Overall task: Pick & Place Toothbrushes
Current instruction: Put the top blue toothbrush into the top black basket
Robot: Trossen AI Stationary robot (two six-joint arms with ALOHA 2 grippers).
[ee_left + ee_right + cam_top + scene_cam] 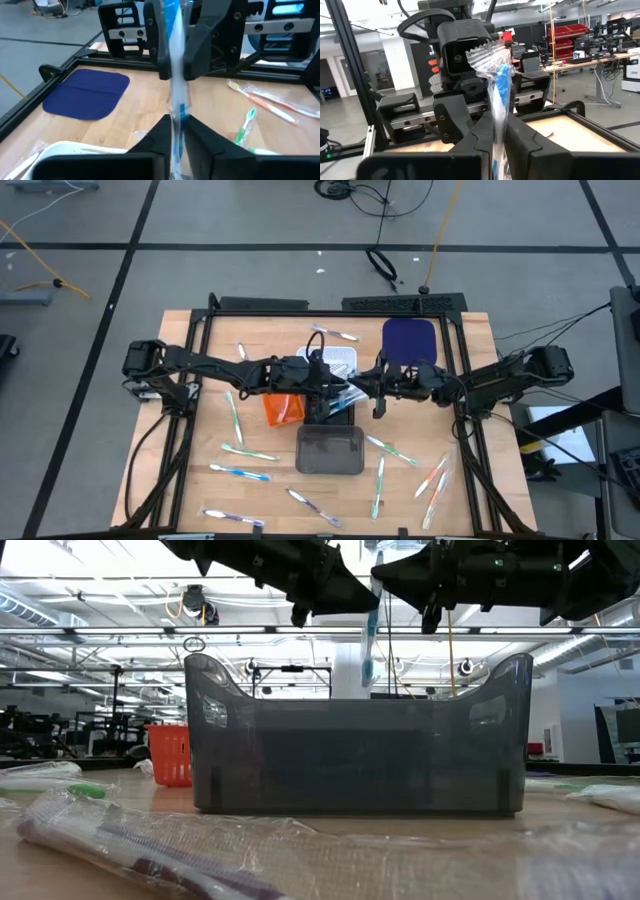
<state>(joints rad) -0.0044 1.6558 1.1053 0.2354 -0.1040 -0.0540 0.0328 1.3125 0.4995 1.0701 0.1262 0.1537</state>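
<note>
A blue toothbrush in a clear wrapper [370,635] hangs in the air over the middle of the table, above the dark grey bin [355,755]. My left gripper [177,124] and my right gripper [500,125] meet there, tip to tip, and both are shut on it. In the high view the left gripper [335,387] and the right gripper [363,392] face each other, with the toothbrush [345,404] between them. Several other wrapped toothbrushes [240,473] lie flat on the table. My left gripper pinches the wrapped toothbrush's shaft [179,107] between its two fingers, coming level from the table's left and lying across it. The toothbrush is lifted clear and stands nearly upright. My right gripper pinches the same toothbrush through the wrapper [501,95] between its two fingers, coming level from the table's right, across the shaft. The crimped end of the wrapper [487,52] sticks up above the fingers.
The dark grey bin [330,450] stands near the table's middle, an orange basket [283,408] to its left and a white tray [338,358] behind it. A blue mat [410,340] lies at the far right. Toothbrushes [432,478] are scattered along the near side.
</note>
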